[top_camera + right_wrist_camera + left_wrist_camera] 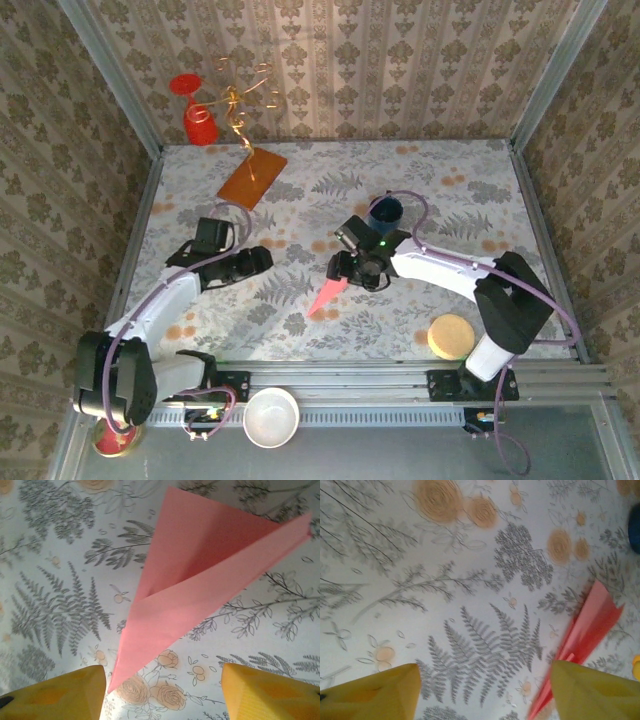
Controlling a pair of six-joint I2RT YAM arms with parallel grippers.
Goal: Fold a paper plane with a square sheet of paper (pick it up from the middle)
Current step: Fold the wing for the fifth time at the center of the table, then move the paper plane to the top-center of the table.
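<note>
From the top camera, the pink-red paper plane [328, 293], a narrow folded dart, lies on the floral table [450, 200] just below the right hand [342, 272]. Its long axis runs diagonally, nose aimed away from that hand toward the near edge. The left hand [260, 261] sits apart to its side. The left wrist camera shows that hand's fingers [375, 697] spread wide on nothing, the plane beyond one of them. The right wrist camera shows wide-set fingers, the dart flat ahead, nose nearest. Folding looks unfinished; a flap is still open.
</note>
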